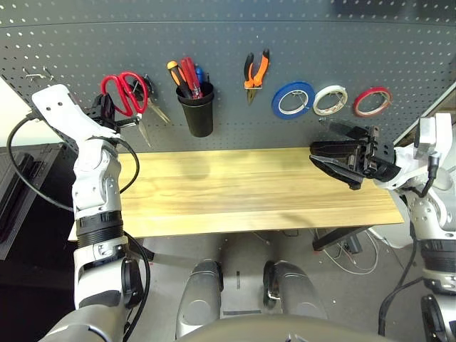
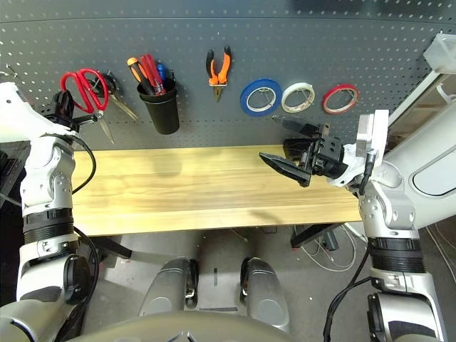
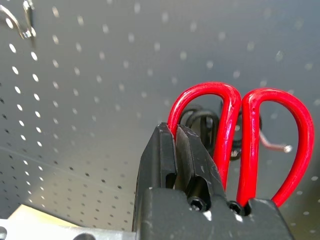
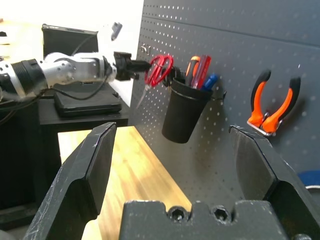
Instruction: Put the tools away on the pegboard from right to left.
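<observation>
A light wooden table (image 1: 235,189) with a lengthwise grain stands against the pegboard (image 1: 235,43), its far edge meeting the panel's foot. Its top stretches from below the right gripper (image 1: 335,155), which hangs over its right end, across to the left gripper (image 1: 117,117), which is above its left end. Only soft shadows lie on the boards.

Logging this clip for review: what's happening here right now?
The left gripper is shut on the red-handled scissors, holding them up against the pegboard at its left end, by a hook. The right gripper hangs open above the table, holding nothing. The pliers, the red tape ring and the screwdriver in the black cup already sit on the board.
</observation>
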{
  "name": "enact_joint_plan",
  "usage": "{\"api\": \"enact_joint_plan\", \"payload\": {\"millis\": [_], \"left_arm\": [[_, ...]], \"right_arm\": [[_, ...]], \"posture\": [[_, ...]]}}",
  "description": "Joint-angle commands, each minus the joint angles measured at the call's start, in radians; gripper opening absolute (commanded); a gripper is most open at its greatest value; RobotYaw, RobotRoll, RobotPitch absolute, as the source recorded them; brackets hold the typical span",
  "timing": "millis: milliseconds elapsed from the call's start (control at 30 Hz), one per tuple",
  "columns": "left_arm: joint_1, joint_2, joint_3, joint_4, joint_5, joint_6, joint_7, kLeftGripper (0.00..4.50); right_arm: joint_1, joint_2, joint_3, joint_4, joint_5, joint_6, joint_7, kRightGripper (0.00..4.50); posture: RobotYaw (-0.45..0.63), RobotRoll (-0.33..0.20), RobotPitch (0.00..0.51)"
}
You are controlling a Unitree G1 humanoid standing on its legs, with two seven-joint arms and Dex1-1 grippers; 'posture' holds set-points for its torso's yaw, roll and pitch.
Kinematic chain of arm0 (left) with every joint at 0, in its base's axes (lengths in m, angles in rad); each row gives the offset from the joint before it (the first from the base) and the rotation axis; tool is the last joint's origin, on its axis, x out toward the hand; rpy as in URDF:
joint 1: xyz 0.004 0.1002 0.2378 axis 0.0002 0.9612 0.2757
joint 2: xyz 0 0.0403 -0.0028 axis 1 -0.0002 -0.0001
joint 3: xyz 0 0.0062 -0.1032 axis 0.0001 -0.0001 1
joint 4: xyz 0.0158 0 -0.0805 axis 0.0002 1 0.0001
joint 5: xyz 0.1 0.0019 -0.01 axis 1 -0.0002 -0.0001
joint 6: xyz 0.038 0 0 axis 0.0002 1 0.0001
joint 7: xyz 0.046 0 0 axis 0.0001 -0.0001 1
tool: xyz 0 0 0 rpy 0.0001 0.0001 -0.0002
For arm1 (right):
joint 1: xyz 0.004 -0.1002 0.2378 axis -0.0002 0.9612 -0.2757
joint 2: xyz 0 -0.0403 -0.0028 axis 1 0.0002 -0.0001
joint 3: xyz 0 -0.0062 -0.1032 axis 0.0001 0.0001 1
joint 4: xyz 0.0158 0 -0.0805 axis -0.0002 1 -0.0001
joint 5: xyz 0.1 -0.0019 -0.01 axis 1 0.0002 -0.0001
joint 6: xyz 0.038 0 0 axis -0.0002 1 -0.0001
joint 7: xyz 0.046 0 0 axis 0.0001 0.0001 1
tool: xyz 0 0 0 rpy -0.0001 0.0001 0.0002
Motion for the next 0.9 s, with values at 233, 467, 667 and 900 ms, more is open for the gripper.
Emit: {"api": "enact_joint_plan", "payload": {"millis": [233, 467, 667, 900], "left_arm": [[-0.035, 0.007, -0.031, 0.098, 0.018, -0.029, -0.012, 1.67], [0.109, 0.038, -0.019, -0.024, 0.015, 0.034, -0.028, 4.35], [0.248, 0.048, 0.005, -0.144, 0.008, 0.098, -0.026, 4.44], [0.329, 0.052, 0.022, -0.165, 0.013, 0.106, -0.034, 4.44]], "right_arm": [[0.016, 0.01, 0.011, -0.055, -0.009, 0.026, -0.069, 4.5], [0.014, 0.035, 0.013, -0.038, -0.019, 0.026, -0.113, 4.5], [-0.011, 0.075, -0.004, 0.002, -0.016, 0.007, -0.149, 4.5], [-0.034, 0.094, -0.027, 0.083, -0.031, -0.026, -0.175, 4.5]], "posture": [[-0.08, 0.0, 0.05], [-0.05, 0.0, 0.061], [-0.02, 0.0, 0.066], [0.01, 0.0, 0.064]]}}
